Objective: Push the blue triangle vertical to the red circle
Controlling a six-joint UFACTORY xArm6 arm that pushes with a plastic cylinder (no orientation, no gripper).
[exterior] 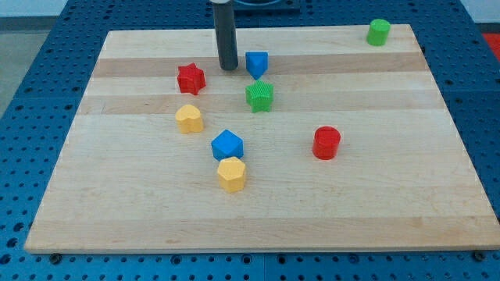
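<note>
The blue triangle [256,63] sits on the wooden board near the view's top, left of centre. The red circle [326,143] stands lower down, right of centre, well apart from it. My tip [227,67] rests on the board just left of the blue triangle, a small gap away from its left side. The dark rod rises straight up out of the view's top.
A red star [191,79] lies left of my tip. A green star [259,96] sits just below the blue triangle. A yellow block [188,119], a blue block [227,145] and a yellow hexagon [231,174] lie lower left. A green cylinder [379,32] is at the top right corner.
</note>
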